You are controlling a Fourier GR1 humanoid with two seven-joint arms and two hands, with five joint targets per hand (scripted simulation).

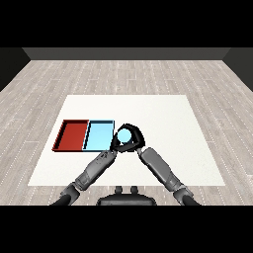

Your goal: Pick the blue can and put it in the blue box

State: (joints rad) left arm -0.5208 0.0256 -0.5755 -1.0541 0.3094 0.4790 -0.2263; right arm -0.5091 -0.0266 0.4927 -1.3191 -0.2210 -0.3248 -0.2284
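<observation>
Presently on record, item by item:

White table [163, 148]: a pale square top on a grey plank floor [126, 74], carrying every item listed below.

Red tray [72, 135]: shallow, dark-rimmed, lying at the table's left side. It touches the light blue tray along one long edge.

Light blue tray [98, 136]: same shape and depth as the red one, set just to its right. Its right rim lies just beside the two hands.

Blue can [124, 134]: pale blue, seen from above as a round top. It sits just outside the right edge of the light blue tray, not within it. Whether it rests on the table or is raised off it cannot be told from this view.

Right hand [137, 139]: black, at the end of a grey forearm entering from the lower right. Its fingers and thumb are curled round the can, arching over the can's far side and closing in at the near side.

Left hand [114, 145]: black, at the end of a grey forearm entering from the lower left. It lies against the can's left side, between the can and the light blue tray, partly merged with the right hand in this view; the set of its fingers cannot be told.
</observation>
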